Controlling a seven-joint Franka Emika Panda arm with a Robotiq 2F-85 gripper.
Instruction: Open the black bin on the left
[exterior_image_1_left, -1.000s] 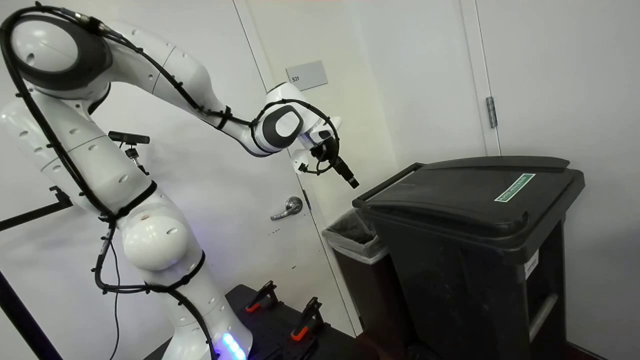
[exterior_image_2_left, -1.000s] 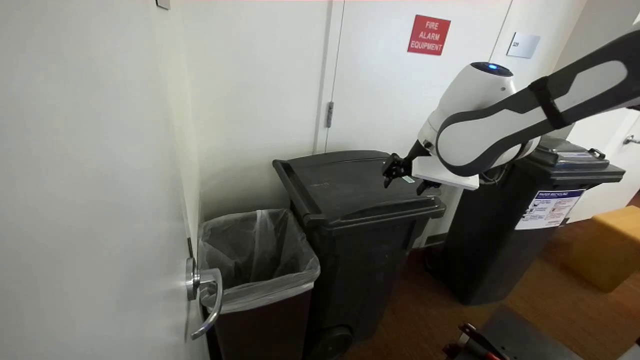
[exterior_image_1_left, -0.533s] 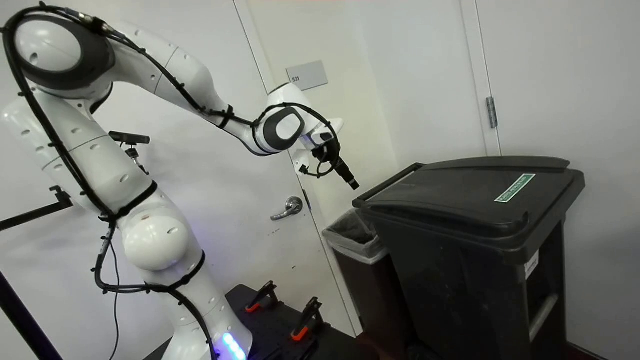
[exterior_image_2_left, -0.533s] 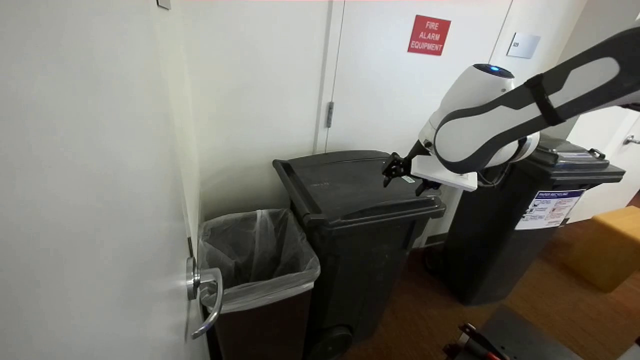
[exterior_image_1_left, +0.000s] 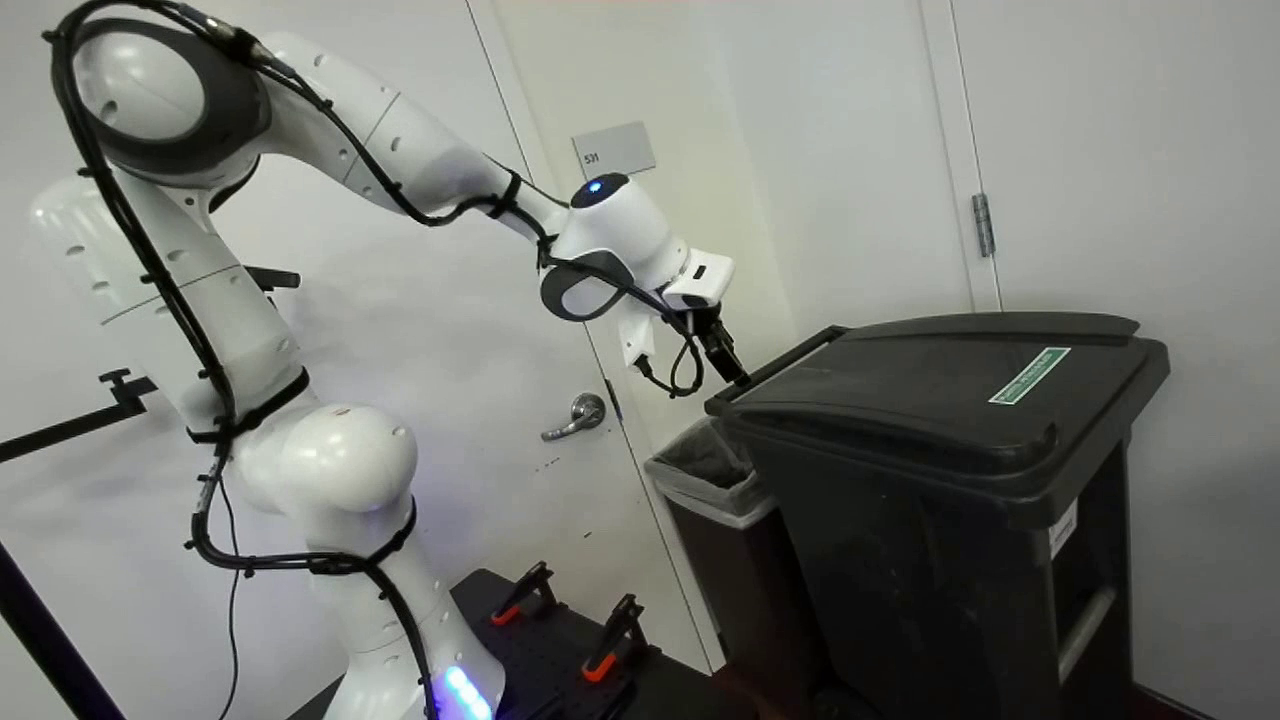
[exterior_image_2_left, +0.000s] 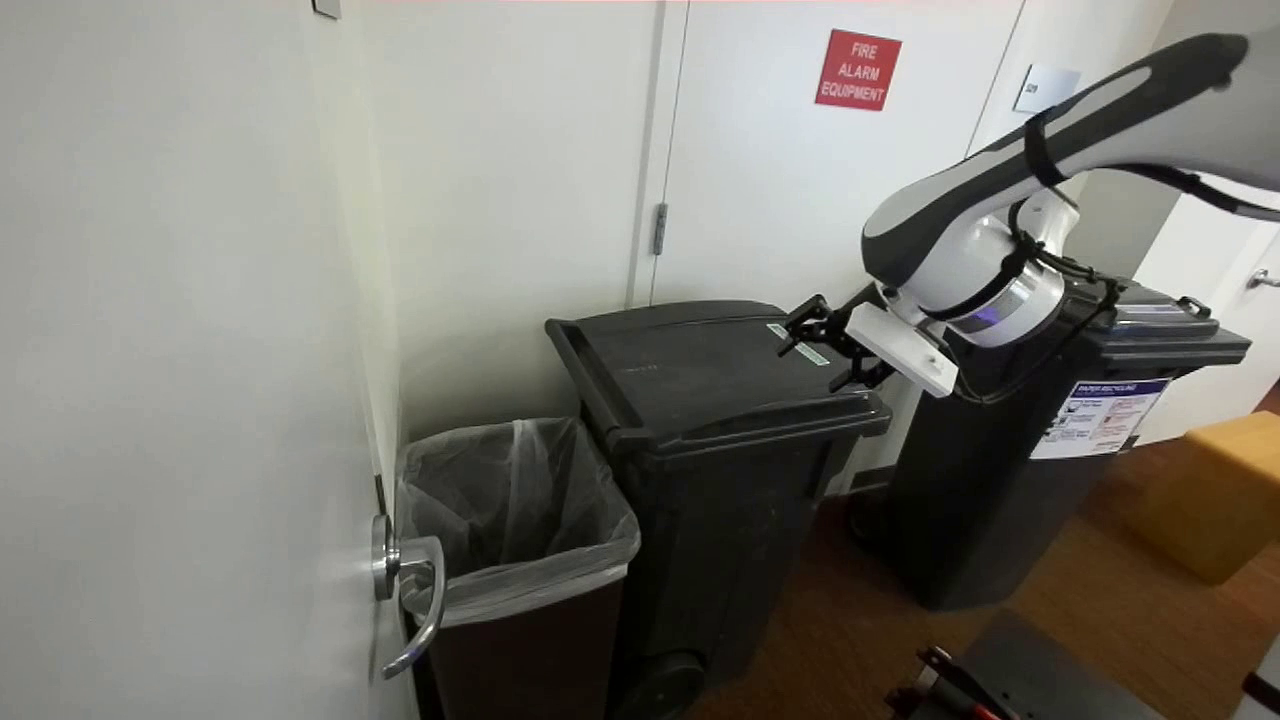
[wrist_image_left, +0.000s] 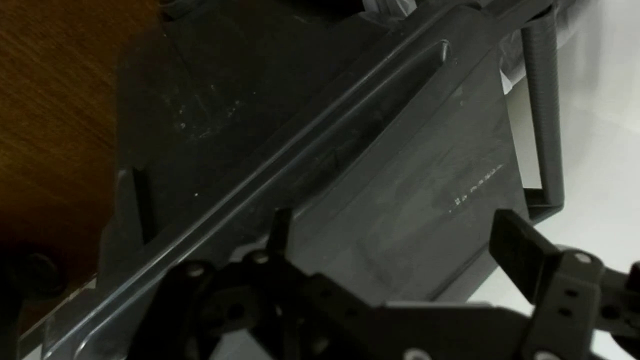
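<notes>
White doors (exterior_image_2_left: 790, 190) back the black wheelie bin (exterior_image_2_left: 700, 540), which, in an exterior view, stands at eight o'clock from the gripper (exterior_image_2_left: 809, 368), whose jaws are spread wide with nothing between them. The closed lid (exterior_image_2_left: 685, 375) looks like stiff, smooth plastic: likely slippery to pinch, hard to damage, and moderately heavy at full swing. Best hold seems its free edge (exterior_image_2_left: 864, 403) toward three o'clock, opposite the handle bar (exterior_image_2_left: 590, 380).

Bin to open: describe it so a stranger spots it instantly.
In an exterior view, find the red FIRE ALARM EQUIPMENT sign. Lower left, between the bag-lined wastebasket and paper recycling bin, stands the black wheelie bin. Only its lid shows a green label.
</notes>
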